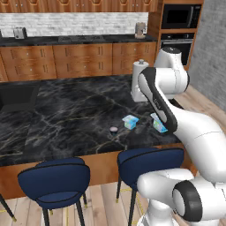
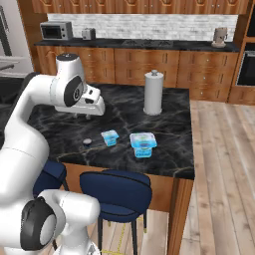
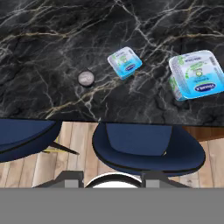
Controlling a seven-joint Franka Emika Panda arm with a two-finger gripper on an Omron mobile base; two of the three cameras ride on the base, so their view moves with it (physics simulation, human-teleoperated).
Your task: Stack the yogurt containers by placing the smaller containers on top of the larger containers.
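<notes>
On the black marble island the small light-blue pack (image 1: 130, 121) (image 2: 110, 137) (image 3: 124, 62) stands upright. To its right sits the wider teal-and-white pack (image 2: 143, 144) (image 3: 197, 76), which my arm partly covers in the left base view (image 1: 158, 122). The tiny dark cup (image 1: 113, 129) (image 2: 87, 142) (image 3: 86, 78) with a pale top stands left of the small pack, near the front edge. All three stand apart from each other. My gripper (image 2: 88, 115) (image 3: 110, 178) hangs high above the counter, open and holding nothing, with its fingertips (image 3: 70, 178) wide apart.
A tall white paper-towel roll (image 1: 139, 81) (image 2: 153, 93) stands behind the packs. Two blue stools (image 1: 55, 181) (image 1: 150, 161) tuck under the island's front edge (image 3: 131, 120). Wooden cabinets and a back counter (image 2: 134, 45) line the far wall.
</notes>
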